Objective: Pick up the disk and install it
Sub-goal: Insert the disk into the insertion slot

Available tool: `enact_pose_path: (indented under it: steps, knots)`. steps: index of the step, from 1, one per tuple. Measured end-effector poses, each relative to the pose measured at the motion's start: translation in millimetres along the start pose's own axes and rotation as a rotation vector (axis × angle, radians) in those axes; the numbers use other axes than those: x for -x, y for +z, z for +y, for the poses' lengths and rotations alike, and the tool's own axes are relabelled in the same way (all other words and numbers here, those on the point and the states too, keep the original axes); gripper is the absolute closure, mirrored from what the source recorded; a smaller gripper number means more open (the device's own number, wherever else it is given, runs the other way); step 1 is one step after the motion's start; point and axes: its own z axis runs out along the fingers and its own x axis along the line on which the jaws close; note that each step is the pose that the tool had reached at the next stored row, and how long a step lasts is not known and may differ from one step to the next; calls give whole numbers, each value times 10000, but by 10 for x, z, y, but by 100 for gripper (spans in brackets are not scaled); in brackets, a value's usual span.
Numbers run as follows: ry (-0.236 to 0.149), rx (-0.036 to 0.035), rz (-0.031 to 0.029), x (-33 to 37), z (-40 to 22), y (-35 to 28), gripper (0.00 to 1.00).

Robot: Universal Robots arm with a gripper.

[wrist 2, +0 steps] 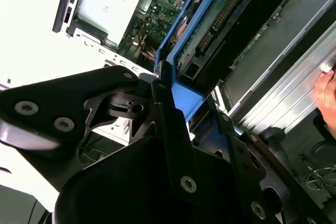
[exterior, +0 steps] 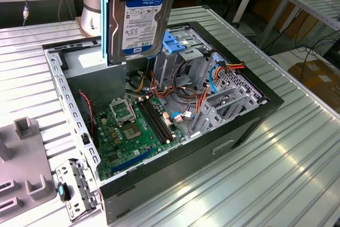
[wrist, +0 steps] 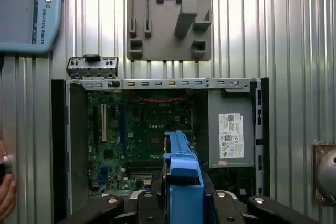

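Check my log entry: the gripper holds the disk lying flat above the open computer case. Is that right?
Not quite. The disk is not lying flat: the exterior view shows it upright on edge, with its label facing the camera. The rest stands: the gripper holds it above the open computer case.

The arm [exterior: 91,3] is a smooth silver-grey tube with a dark band at a joint. The jaws are matte black, built of flat, rounded links [wrist 2: 63,108] hinged on one another, each set with silver screws [wrist 2: 188,183]. In the first wrist view the black links [wrist: 89,211] carry a row of bright round screw heads [wrist: 108,201].
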Motion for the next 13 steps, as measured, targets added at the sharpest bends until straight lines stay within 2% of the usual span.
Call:
enact_pose_path:
  steps: [13]
  knots:
    - [-1,0,7,-81,-2,-2,63]
